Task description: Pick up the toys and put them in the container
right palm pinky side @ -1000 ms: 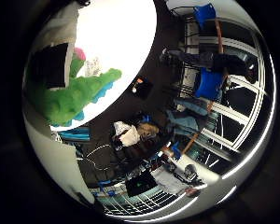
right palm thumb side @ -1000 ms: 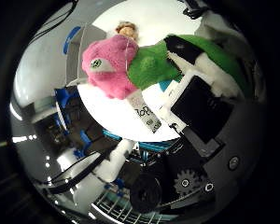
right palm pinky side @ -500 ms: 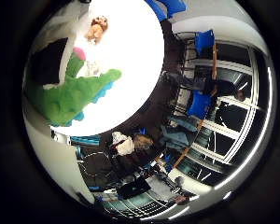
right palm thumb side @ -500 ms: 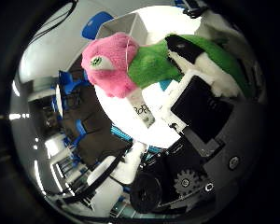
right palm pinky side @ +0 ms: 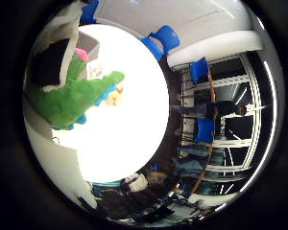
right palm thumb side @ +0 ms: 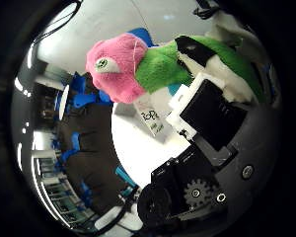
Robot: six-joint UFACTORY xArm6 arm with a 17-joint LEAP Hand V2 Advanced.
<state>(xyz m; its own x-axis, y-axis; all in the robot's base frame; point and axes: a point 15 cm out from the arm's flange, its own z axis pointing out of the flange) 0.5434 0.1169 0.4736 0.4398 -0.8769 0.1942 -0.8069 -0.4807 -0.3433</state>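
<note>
white table below, green and pink plush toy clasped in robot hand

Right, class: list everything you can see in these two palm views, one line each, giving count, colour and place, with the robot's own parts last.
Plush toy: one, pink head and green body, held in the hand, above the table.
Tag: one, white, hanging from the plush toy.
Small toy: one, orange and yellow, lying on the table.
Container: one, grey, on the table beyond the plush toy.
Table: one, round, white.
Chairs: several, blue, around the table.
Hand: one, white and black, fingers curled round the plush toy.
</note>
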